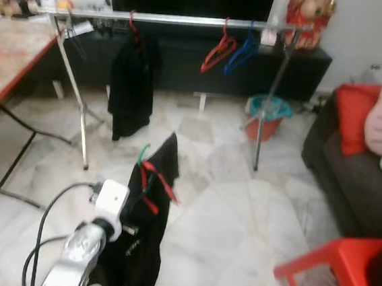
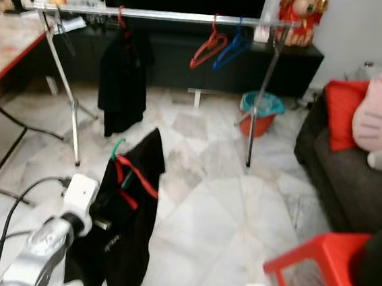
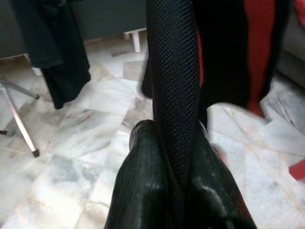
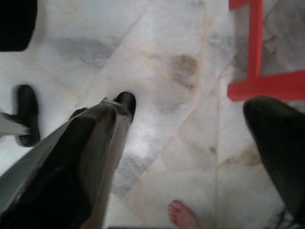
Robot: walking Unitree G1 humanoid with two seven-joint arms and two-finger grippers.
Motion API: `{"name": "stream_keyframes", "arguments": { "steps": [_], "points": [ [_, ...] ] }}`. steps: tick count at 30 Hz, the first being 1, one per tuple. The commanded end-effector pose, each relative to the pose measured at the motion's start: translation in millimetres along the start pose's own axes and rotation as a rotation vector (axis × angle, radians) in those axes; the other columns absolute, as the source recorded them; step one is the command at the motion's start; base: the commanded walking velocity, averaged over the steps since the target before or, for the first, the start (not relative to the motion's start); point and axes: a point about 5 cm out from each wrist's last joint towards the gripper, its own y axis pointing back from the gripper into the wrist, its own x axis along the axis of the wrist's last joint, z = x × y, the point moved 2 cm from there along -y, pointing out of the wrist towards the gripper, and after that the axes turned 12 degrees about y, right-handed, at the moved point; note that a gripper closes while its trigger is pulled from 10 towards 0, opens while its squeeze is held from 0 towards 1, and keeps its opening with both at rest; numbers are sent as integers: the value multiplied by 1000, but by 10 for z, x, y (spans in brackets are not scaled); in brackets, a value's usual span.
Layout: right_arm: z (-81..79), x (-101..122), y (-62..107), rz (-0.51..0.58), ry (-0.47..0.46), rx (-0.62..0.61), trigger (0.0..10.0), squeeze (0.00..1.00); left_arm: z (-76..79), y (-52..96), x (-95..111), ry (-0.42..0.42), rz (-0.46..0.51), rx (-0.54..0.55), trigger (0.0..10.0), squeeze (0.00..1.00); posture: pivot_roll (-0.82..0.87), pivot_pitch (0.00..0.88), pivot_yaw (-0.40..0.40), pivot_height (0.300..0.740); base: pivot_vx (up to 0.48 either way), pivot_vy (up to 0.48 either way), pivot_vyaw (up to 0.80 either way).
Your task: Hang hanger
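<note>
Left gripper [image 1: 137, 209]: clenched on the black garment [image 1: 142, 246] on a green hanger.
Right gripper [image 4: 190, 129]: fingers spread, holding nothing, over marble floor [image 1: 237, 222].
Hanger position: short of the rail [image 1: 182, 20], below it.
Orientation: green hook [image 1: 141, 153] upward; long axis tilted, running toward the rail.
Step advice: I should lift above the rail, level the hanger, then lower the hook into the gap between hung clothes [image 1: 130, 86] and the empty hangers [image 1: 230, 52].

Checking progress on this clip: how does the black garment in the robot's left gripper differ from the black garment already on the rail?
The held black garment hangs low, near the marble floor, gripped by the left gripper; the hung black garment is on the silver rail. The held one's green hanger sits crooked, its green hook free; the hung one's hanger is hooked on the rail. Both are dark and limp.
</note>
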Motion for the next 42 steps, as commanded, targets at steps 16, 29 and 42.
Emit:
{"name": "stream_keyframes", "arguments": {
  "steps": [16,29,42],
  "points": [
    [11,142,-3,85,-16,-79,10000,0,43,-21,204,-34,46,-65,10000,0,108,0,8,732,0,136,0],
    [723,1212,200,409,107,-329,10000,0,378,-82,366,-27,54,-222,10000,0,94,0,12,732,0,0,0],
    [403,2017,665,847,455,-131,10000,0,660,-232,478,-10,21,-297,10000,0,78,0,17,732,0,0,0]
  ]
}}
